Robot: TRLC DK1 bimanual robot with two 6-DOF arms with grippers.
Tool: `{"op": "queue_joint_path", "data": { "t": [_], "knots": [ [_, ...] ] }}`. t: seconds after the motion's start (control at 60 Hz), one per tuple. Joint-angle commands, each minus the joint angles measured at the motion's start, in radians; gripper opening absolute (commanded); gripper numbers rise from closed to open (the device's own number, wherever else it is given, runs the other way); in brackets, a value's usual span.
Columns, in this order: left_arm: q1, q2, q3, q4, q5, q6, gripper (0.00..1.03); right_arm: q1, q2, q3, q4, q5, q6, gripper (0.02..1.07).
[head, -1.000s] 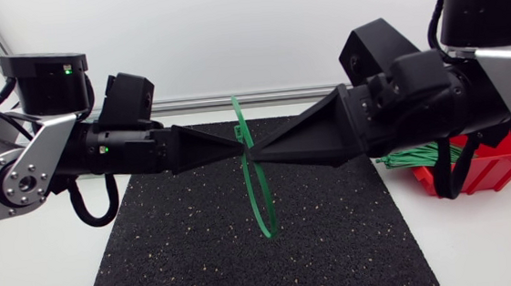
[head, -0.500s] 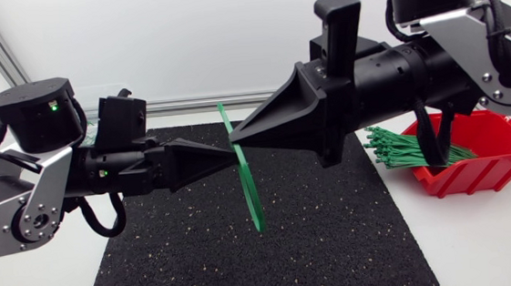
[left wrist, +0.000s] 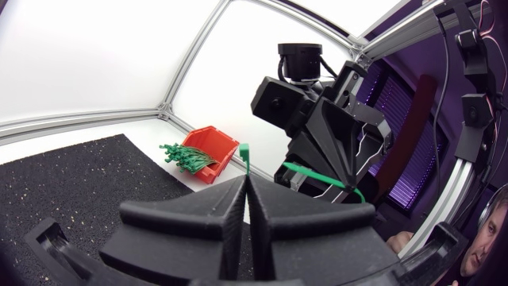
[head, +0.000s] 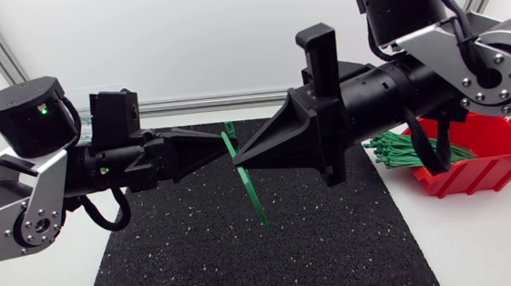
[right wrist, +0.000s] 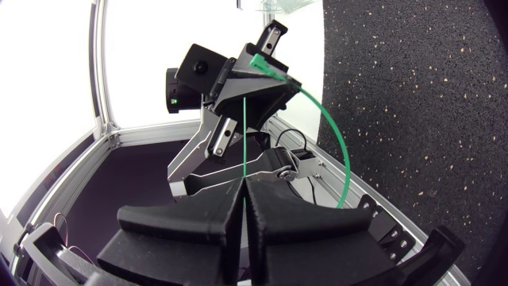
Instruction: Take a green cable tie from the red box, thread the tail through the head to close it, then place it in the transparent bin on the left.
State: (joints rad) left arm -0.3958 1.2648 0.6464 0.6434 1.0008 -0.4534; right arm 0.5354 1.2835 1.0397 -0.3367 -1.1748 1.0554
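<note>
A green cable tie (head: 252, 196) hangs above the black mat (head: 201, 257), held between my two grippers at mid-table. My left gripper (head: 222, 146) is shut on it near one end; a short green stub (left wrist: 244, 151) sticks out past its fingertips (left wrist: 244, 181) in the left wrist view. My right gripper (head: 239, 163) is shut on the strap just beside it. From the right gripper (right wrist: 244, 181) the strap (right wrist: 244, 135) runs straight to the left gripper (right wrist: 262, 65), and the rest curves away in an arc (right wrist: 337, 143). The red box (head: 488, 168) holds several green ties (head: 411, 149).
The red box (left wrist: 216, 149) with its bundle of ties (left wrist: 186, 156) stands on the white table off the mat's right edge, under my right arm. The mat's near half lies bare below the hanging tie.
Both grippers have shifted slightly left with the tie. My right arm has rolled at the wrist, uncovering more of the red box. The tie now hangs tilted rather than as an upright loop.
</note>
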Motion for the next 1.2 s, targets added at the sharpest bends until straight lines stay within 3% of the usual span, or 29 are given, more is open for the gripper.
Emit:
{"op": "queue_joint_path", "data": {
  "t": [0.0,0.433,1.183],
  "knots": [
    [-0.003,0.002,-0.030,0.029,-0.013,-0.024,0.04,-0.008,-0.027,-0.015,-0.008,-0.005,0.032,0.08],
    [-0.054,-0.085,-0.074,0.036,-0.116,-0.016,0.04,-0.015,-0.024,-0.033,-0.004,-0.022,0.023,0.08],
    [-0.089,-0.110,-0.093,0.033,-0.134,-0.018,0.04,-0.029,-0.052,-0.046,0.002,-0.023,0.023,0.08]
  ]
}}
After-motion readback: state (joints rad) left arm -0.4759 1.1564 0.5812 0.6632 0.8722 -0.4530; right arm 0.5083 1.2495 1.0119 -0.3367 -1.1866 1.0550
